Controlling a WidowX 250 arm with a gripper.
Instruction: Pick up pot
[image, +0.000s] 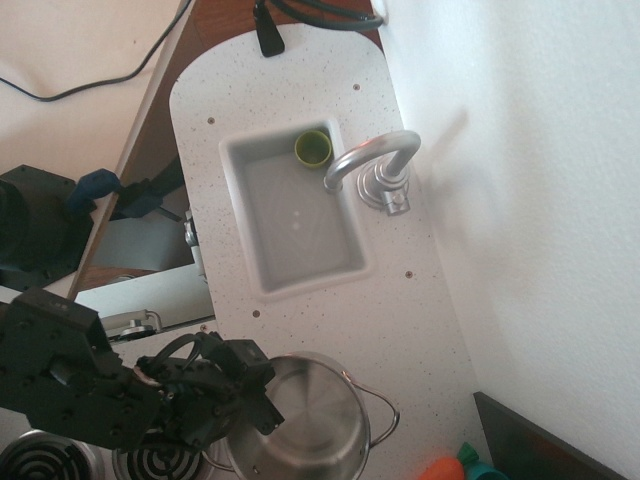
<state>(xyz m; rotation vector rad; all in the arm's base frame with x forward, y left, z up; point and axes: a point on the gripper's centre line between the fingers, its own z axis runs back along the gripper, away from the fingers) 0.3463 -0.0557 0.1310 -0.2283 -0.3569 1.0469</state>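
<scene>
The pot (305, 425) is a round shiny steel pot with a thin wire loop handle showing on its right side (383, 410). It is at the bottom centre of the view, over the near end of the white speckled counter (330, 320). My black gripper (252, 400) is at the pot's left rim and is shut on it; the rim sits between the fingers. The pot looks raised off the counter. A small olive-green cup (313, 148) stands in the far corner of the sink.
The sink basin (295, 215) with a silver faucet (375, 165) sits mid-counter. Stove burners (45, 462) lie at the bottom left. An orange and teal toy (455, 468) lies at the bottom right. A white wall is on the right.
</scene>
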